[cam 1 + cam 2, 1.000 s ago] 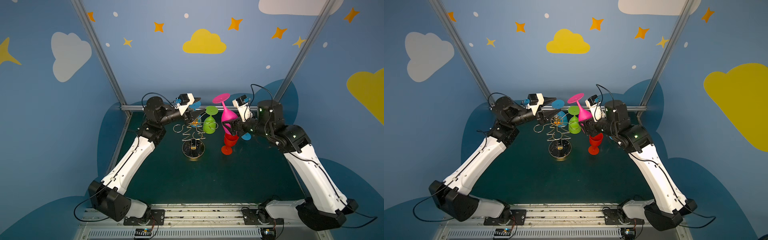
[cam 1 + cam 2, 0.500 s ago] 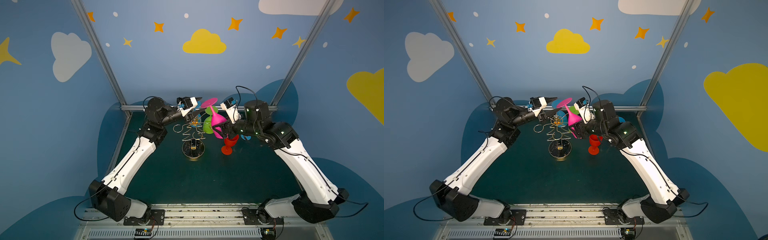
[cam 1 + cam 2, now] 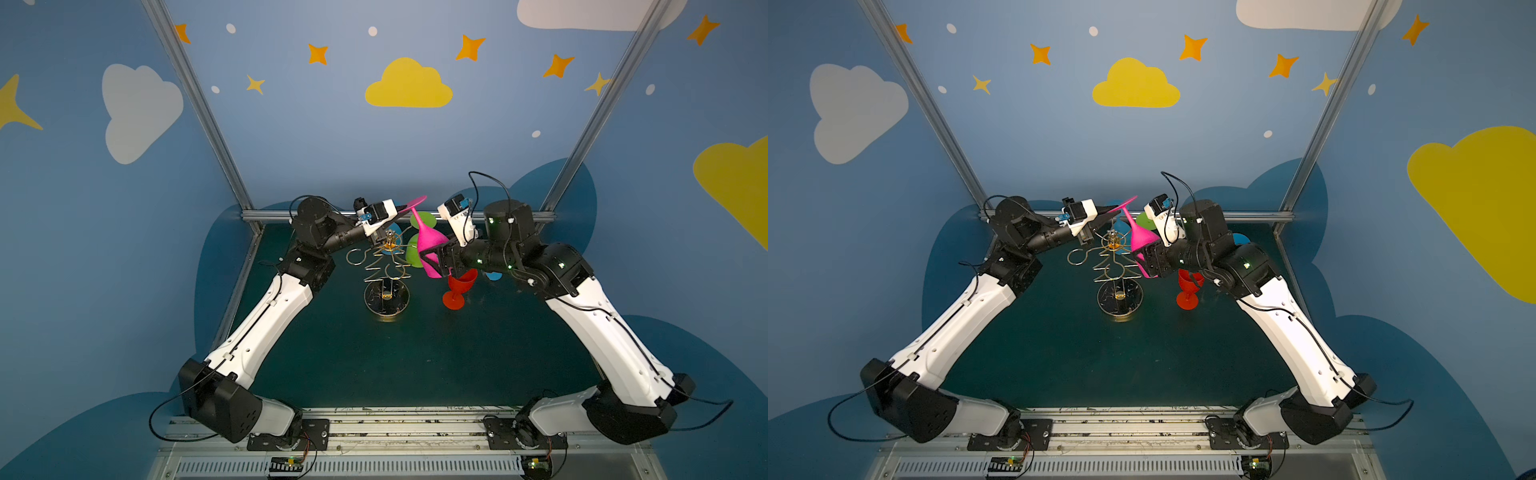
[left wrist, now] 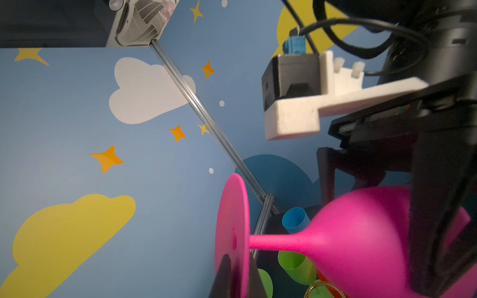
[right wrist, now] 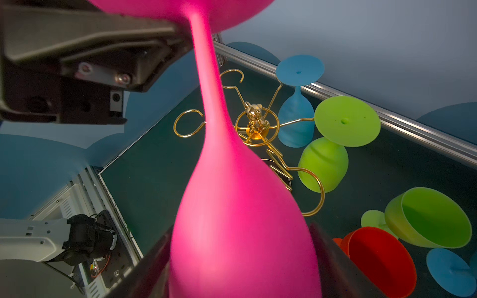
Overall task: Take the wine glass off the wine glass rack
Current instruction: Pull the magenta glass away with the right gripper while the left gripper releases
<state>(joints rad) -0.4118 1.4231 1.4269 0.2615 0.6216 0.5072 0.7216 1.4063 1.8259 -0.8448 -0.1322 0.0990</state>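
Note:
A pink wine glass hangs in the air, upside down and tilted, just right of the top of the gold wire wine glass rack. My right gripper is closed wide around its bowl. My left gripper is shut on the edge of its round foot. On the rack's far arms a green glass and a blue glass hang upside down.
A red glass stands upright on the dark mat right of the rack. Beside it stand a green glass and a blue glass. A metal rail runs along the back edge.
The right arm has carried the pink glass leftward and tilted its foot toward the left gripper. The left gripper has shut on the foot's edge.

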